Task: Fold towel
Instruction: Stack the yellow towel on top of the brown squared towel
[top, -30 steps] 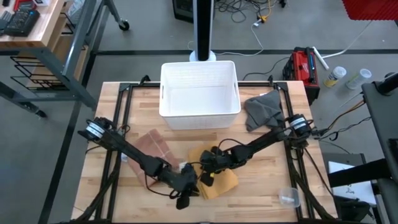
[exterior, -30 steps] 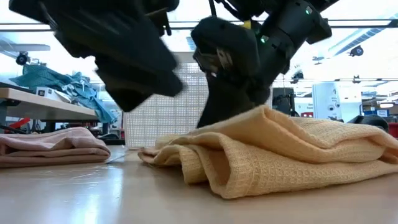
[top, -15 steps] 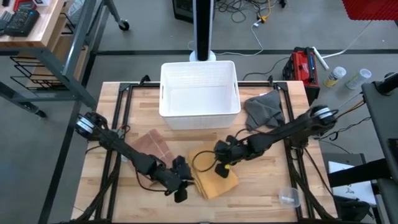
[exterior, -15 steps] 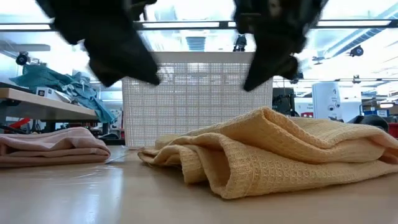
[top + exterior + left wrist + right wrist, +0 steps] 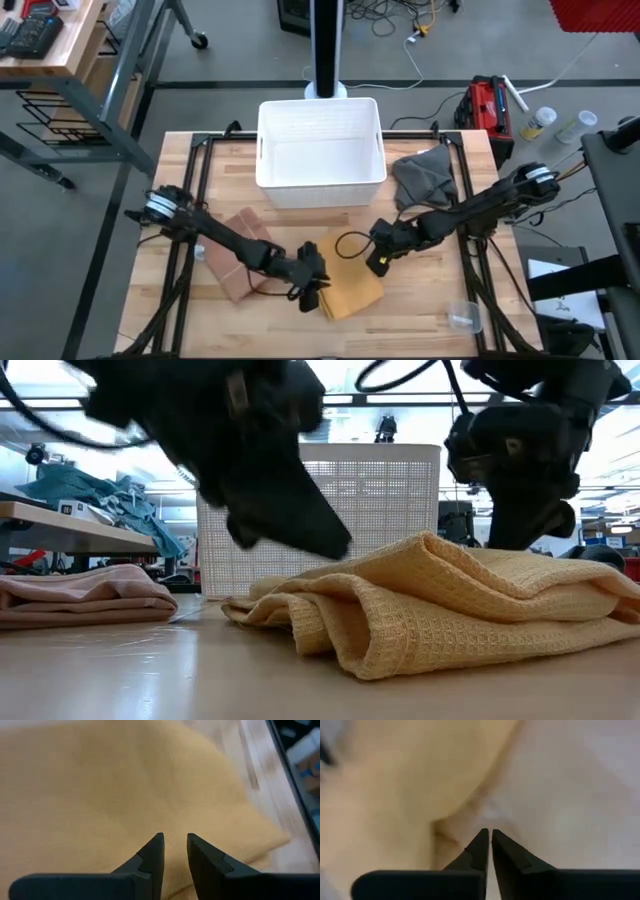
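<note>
A yellow waffle towel (image 5: 352, 290) lies folded in several layers on the table's near middle, and in the low view (image 5: 450, 600) it rests as a soft heap. My left gripper (image 5: 312, 290) stands at the towel's left side, its fingers a narrow gap apart (image 5: 175, 837) over the cloth (image 5: 100, 785). My right gripper (image 5: 378, 265) is shut (image 5: 488, 832) at the towel's far right edge, where cloth (image 5: 395, 785) meets bare table. My left gripper slants down from the table's left, its fingertips (image 5: 338, 548) close over the towel's top layer; whether they touch it I cannot tell. My right gripper points down beside the towel's far right edge (image 5: 440, 827); the towel's crest hides its tips in the low view, so touch cannot be told.
A folded pink towel (image 5: 240, 262) lies left of the yellow one. A white basket (image 5: 322, 175) stands at the far middle and a crumpled grey cloth (image 5: 420, 175) lies right of it. A clear plastic cup (image 5: 465, 317) sits near the front right corner.
My left gripper has gone from the table's near edge toward the far and right sides, ending over the towel's left side. My right gripper has gone toward the table's right edge, off the towel's middle to its far right edge. The towel has kept its heap shape.
</note>
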Tool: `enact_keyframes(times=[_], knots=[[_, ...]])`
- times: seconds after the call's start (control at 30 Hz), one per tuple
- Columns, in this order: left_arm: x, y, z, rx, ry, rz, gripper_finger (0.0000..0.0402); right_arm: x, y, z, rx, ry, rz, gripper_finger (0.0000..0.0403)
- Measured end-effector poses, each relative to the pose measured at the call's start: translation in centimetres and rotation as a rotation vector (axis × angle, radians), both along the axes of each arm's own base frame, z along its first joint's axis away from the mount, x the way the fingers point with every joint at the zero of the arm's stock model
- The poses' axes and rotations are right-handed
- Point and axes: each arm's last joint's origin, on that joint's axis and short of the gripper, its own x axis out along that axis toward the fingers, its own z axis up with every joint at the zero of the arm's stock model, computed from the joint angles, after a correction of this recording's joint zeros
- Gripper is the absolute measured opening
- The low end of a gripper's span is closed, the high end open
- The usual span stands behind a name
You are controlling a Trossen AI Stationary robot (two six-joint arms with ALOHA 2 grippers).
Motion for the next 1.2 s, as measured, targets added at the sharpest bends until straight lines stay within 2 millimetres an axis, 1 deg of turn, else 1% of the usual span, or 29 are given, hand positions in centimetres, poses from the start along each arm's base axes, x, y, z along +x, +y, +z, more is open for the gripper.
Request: enact_keyframes(times=[0.07, 0.13, 0.27, 0.4, 0.5, 0.6, 0.77, 0.87, 0.9, 0.93, 1.03, 1.13, 1.2], knots=[[0.1, -0.1, -1.5, -0.019, 0.051, -0.019, 0.0075, 0.3, 0.2, 0.0, 0.040, -0.022, 0.023, 0.0035], [-0.1, -0.1, -2.7, -0.039, 0.115, -0.002, 0.0075, 0.5, 0.1, 0.0, 0.072, -0.039, 0.039, 0.0058], [-0.5, -0.3, -4.0, -0.090, 0.228, 0.024, 0.0075, 1.2, 0.1, 0.4, 0.109, -0.115, 0.040, 0.0113], [-0.9, -1.2, -4.3, -0.090, 0.234, 0.005, 0.0075, 2.0, -0.2, 0.1, 0.139, -0.152, 0.018, 0.0169], [-1.1, -1.6, -4.3, -0.092, 0.236, -0.015, 0.0075, 2.7, -0.3, -0.9, 0.205, -0.142, 0.022, 0.0205], [-1.3, -1.9, -4.3, -0.090, 0.235, -0.020, 0.0075, 3.6, -0.1, -2.5, 0.307, -0.124, 0.041, 0.0233], [-1.3, -2.1, -4.3, -0.092, 0.229, -0.018, 0.0075, 5.5, 0.8, -5.3, 0.514, -0.180, 0.081, 0.0265], [-1.3, -2.2, -4.3, -0.096, 0.212, -0.026, 0.0075, 6.4, 1.0, -6.6, 0.629, -0.226, 0.059, 0.0274], [-1.3, -2.3, -4.3, -0.098, 0.207, -0.028, 0.0075, 7.1, 1.3, -6.4, 0.650, -0.286, 0.076, 0.0275], [-1.3, -2.3, -4.3, -0.095, 0.202, -0.024, 0.0075, 7.6, 1.5, -6.5, 0.644, -0.314, 0.089, 0.0275], [-1.3, -2.4, -4.3, -0.080, 0.182, -0.011, 0.0075, 8.1, 1.5, -6.4, 0.643, -0.328, 0.095, 0.0263], [-1.2, -2.4, -4.0, -0.080, 0.167, -0.009, 0.0075, 8.7, 1.7, -6.0, 0.612, -0.347, 0.123, 0.0227], [-1.3, -2.4, -3.5, -0.076, 0.153, -0.015, 0.0075, 9.0, 1.7, -5.9, 0.593, -0.353, 0.124, 0.0184]])
